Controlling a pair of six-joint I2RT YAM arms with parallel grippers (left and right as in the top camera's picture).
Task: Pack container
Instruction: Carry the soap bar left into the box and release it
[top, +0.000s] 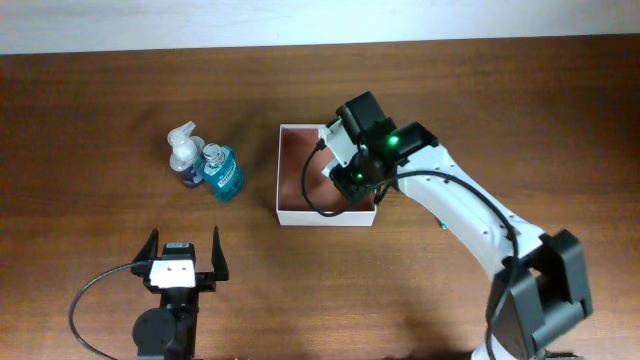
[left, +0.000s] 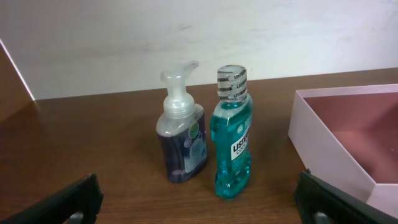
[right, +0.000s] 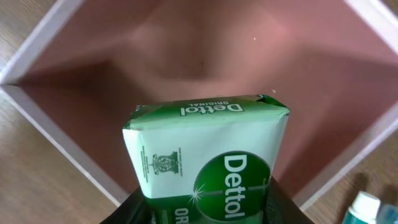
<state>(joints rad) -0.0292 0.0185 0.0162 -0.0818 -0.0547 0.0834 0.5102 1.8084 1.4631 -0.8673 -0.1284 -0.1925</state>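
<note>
The teal mouthwash bottle (left: 233, 146) carries "LISTERINE" on its label and on the seal around its cap. The green-and-white soap pack (right: 208, 155) reads "Dettol" and "ORIGINAL".

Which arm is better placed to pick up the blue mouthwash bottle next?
Left. The left gripper is open and faces the mouthwash bottle, standing beside the soap dispenser. The right gripper holds a Dettol pack over the container.

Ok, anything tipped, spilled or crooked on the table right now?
Nothing stands out. The dispenser and mouthwash stand upright, side by side, apart from the container. No spill shows. The right gripper holds the Dettol pack over the container; the left gripper is open and touching nothing.
</note>
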